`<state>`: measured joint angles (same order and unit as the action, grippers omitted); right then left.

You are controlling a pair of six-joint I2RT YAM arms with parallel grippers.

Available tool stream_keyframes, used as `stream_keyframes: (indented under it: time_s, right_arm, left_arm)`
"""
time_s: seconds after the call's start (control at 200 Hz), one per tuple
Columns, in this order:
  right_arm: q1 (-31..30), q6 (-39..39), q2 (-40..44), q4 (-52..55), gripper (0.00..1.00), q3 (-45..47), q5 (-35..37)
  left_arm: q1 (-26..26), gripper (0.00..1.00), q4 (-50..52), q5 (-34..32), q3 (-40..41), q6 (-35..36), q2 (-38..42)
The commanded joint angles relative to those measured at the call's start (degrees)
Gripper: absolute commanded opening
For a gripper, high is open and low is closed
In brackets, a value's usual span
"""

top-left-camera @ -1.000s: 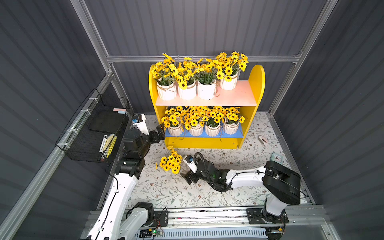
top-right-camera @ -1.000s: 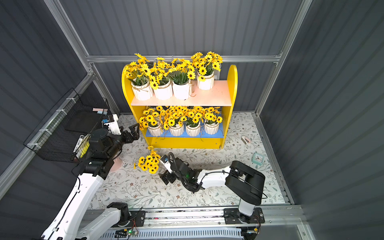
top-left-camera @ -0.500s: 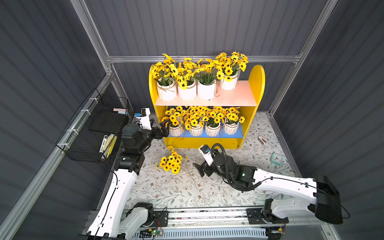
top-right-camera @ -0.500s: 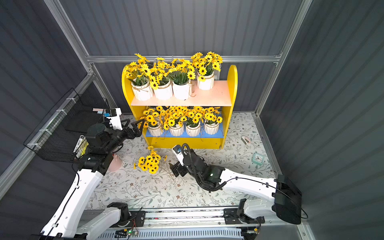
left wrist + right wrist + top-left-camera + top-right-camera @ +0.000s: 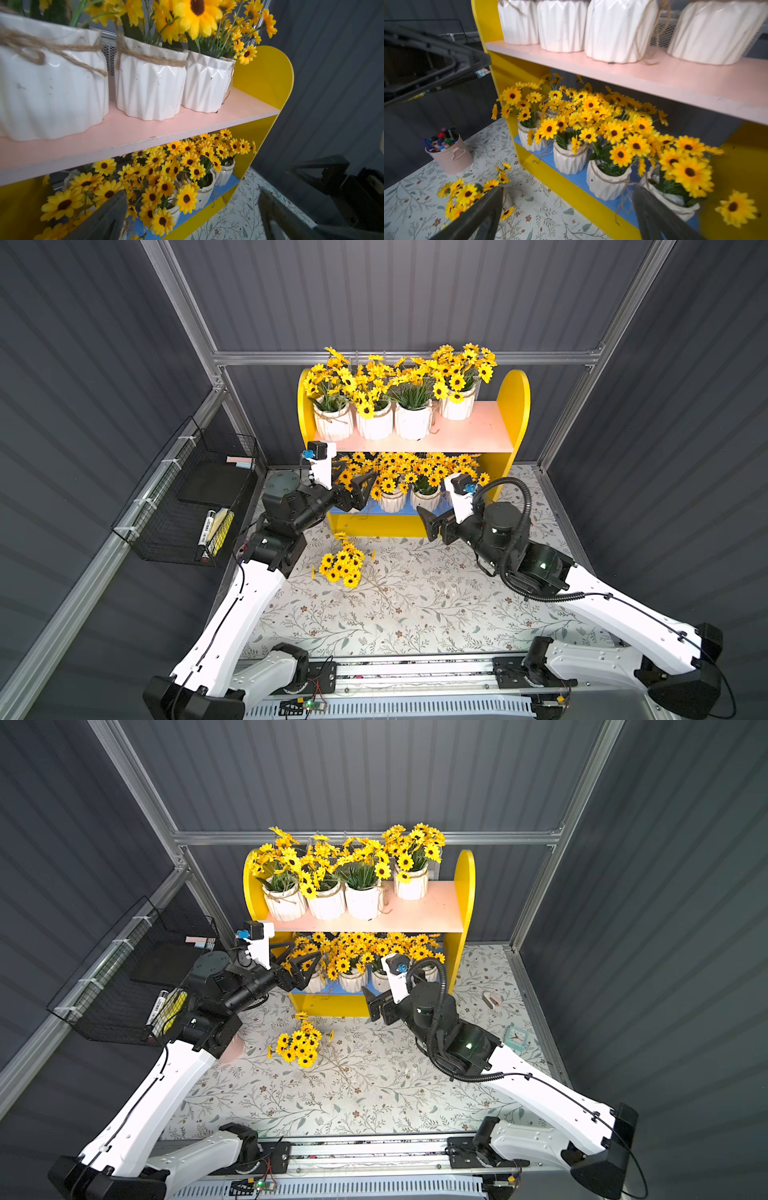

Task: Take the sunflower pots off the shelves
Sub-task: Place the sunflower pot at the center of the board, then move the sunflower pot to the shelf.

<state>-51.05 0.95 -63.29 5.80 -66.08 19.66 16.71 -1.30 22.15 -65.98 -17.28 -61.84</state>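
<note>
Four sunflower pots (image 5: 411,423) crowd the pink upper board of the shelves (image 5: 515,406) in both top views, more below; the left gripper (image 5: 355,483), jaws wide and empty, sits at the lower row's left end, the right gripper (image 5: 430,526), equally wide, before the yellow base. Both wrist views show lower pots beyond the gap.

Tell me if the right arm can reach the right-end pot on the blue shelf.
Probably yes: the open right gripper faces just left of that pot over the blue shelf edge; only flowers crowd it.
</note>
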Motion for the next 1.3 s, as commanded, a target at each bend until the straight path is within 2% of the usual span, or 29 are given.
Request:
stream_keyframes:
  time_s: [0.0,0.28,0.405,0.67,0.795,0.971,1.111,1.296]
  right_arm:
    - [2.69,-1.96,-1.21,1.16,0.99,-4.64,-0.81]
    - [10.96,-2.06,-11.07,1.73,0.99,-19.01,0.08]
    - [15.16,-1.09,-15.65,3.69,0.99,-26.4,-1.67]
    - [22.91,3.11,-22.14,6.24,0.99,-35.33,-11.82]
    - [24.75,3.12,-24.7,5.96,0.99,-38.01,-15.09]
    - [26.29,1.79,-29.8,7.64,0.99,-44.67,-16.12]
    - [26.61,0.67,-33.73,8.14,0.99,-49.12,-12.44]
    - [27.01,-0.34,-37.68,11.04,0.99,-54.56,-11.79]
  left_arm:
    - [-0.07,0.99,-5.11,3.95,2.56,2.86,2.91]
    - [-0.1,1.0,-2.97,3.51,4.11,6.6,3.63]
    - [-0.1,0.99,-3.46,1.67,5.23,7.28,4.75]
    - [-0.14,0.99,-3.96,1.56,5.79,6.91,4.94]
    - [-0.1,0.99,-3.97,1.58,5.94,6.87,4.81]
    - [-0.1,1.0,-3.97,1.59,5.97,7.07,4.72]
    - [-0.1,0.99,-3.93,1.49,6.09,7.18,4.72]
    - [-0.1,0.99,-3.83,1.42,6.09,7.3,4.54]
